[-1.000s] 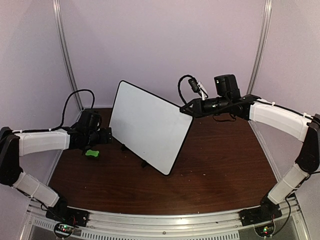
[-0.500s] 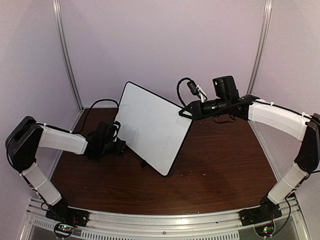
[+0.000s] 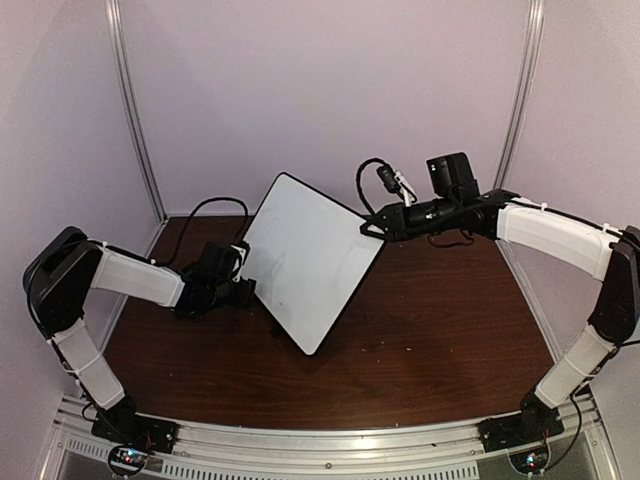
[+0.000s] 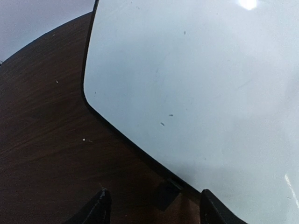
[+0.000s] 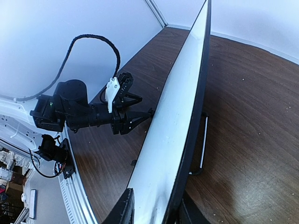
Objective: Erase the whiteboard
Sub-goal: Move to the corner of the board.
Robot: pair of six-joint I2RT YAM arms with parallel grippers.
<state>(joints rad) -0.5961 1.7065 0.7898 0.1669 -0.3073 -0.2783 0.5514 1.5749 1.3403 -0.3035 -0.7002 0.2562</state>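
Observation:
The whiteboard point(image 3: 310, 260) stands tilted on the brown table, its white face blank except for a few tiny specks point(image 4: 210, 84). My right gripper point(image 3: 368, 228) is at its upper right corner. Its jaws are open a little and straddle the black-framed edge point(image 5: 180, 112), with a strip of white face showing between one finger and the frame. My left gripper point(image 3: 250, 292) is low at the board's lower left edge, open and empty point(image 4: 154, 198). One small black foot point(image 4: 166, 196) of the board lies just ahead between its fingers. The left gripper point(image 5: 148, 113) also shows in the right wrist view, pointing at the board's face.
A wire stand point(image 5: 204, 140) props the board from behind. The table point(image 3: 440, 320) is walled by white panels with metal posts at left point(image 3: 135, 110) and right point(image 3: 520, 90). A metal rail point(image 3: 320, 440) runs along the near edge.
The left arm has swung in from the far left to the board's lower edge, its jaws narrowing. The board has turned, its top left corner shifting right. The right jaws have loosened.

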